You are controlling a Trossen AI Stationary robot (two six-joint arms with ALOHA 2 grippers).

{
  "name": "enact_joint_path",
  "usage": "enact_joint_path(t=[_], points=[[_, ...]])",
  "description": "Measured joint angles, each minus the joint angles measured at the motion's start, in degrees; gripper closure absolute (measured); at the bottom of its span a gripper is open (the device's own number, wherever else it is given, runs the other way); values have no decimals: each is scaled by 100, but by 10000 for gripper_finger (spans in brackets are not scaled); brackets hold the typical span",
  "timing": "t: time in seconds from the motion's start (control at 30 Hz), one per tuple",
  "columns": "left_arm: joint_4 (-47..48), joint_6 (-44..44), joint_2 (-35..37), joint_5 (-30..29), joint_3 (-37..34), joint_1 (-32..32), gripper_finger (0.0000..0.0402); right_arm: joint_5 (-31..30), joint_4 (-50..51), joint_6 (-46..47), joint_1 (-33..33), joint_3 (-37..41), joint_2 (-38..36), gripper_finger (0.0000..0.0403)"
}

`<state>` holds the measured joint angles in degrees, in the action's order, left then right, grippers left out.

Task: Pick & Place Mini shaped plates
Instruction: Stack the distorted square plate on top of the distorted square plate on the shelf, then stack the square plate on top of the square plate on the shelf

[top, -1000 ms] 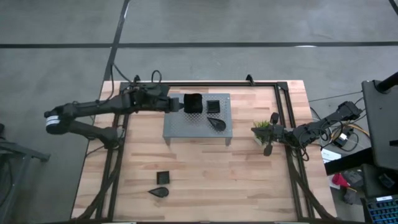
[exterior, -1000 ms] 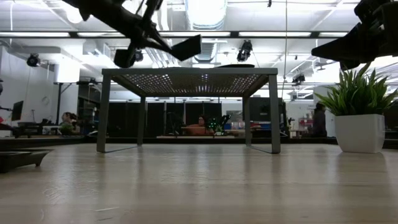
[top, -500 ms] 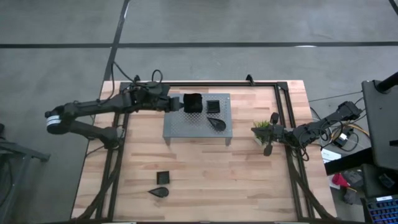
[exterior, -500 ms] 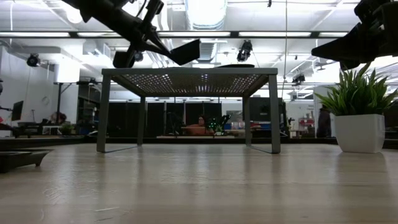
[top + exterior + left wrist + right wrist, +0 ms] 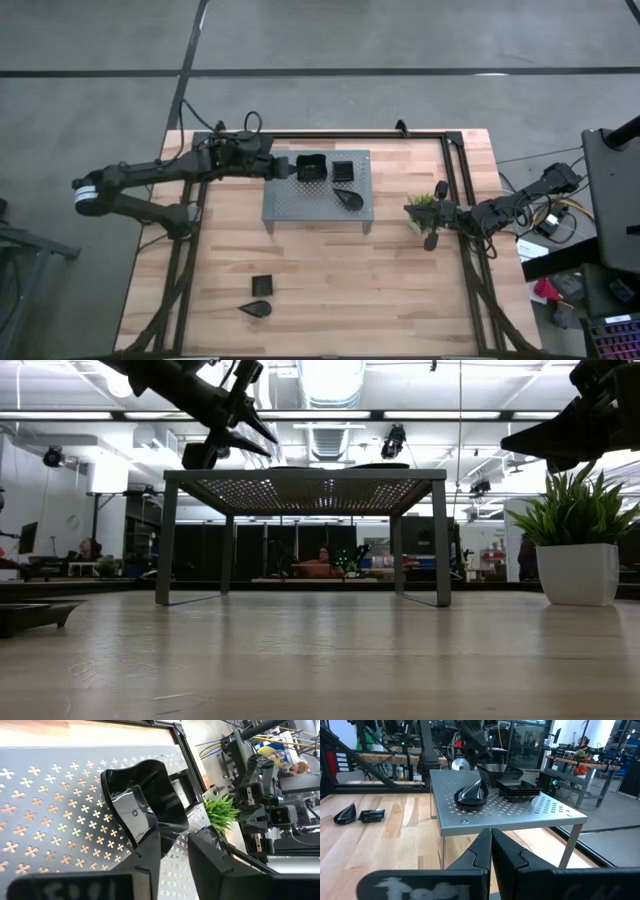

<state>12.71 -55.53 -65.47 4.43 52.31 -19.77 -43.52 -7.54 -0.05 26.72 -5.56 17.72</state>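
— Left gripper point(image 5: 281, 168)?
— Upper centre of the overhead frame, over the left edge of the grey rack point(image 5: 290, 205). Fingers point(image 5: 150, 851) parted, nothing clamped between them; tips just beside a square black dish point(image 5: 311, 167) lying flat on the rack.

— Anything else on the rack?
— A second square dish point(image 5: 343, 170) just right of the first, and a leaf-shaped dish point(image 5: 348, 198) below it, toward the rack's lower right. Same three seen from the right wrist camera, with the leaf-shaped one point(image 5: 472, 794) nearest.

— Any dishes on the table point(image 5: 330, 290)?
— Two, lower left of the overhead frame: a small square dish point(image 5: 262, 285) and a teardrop dish point(image 5: 256, 309) just below it, well apart from the rack.

— Right gripper point(image 5: 431, 240)?
— Right of centre in the overhead frame, beside the potted plant point(image 5: 424, 207). Fingers point(image 5: 481, 851) pressed together, holding nothing.
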Motion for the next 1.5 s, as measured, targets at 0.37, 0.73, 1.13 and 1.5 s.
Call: enact_joint_path(t=[0.37,0.73,1.13,1.5], points=[[-4,1125,408,416,15,268,290,1,0,-1,1,0,-1,394],[119,1912,795,512,-7,1646,294,0,1,-1,2,0,0,394],[1132,2007,701,498,-23,3403,296,1,1,1,2,0,-2,394],[1325,1237,625,463,-662,4176,296,1,1,-1,0,0,-1,394]])
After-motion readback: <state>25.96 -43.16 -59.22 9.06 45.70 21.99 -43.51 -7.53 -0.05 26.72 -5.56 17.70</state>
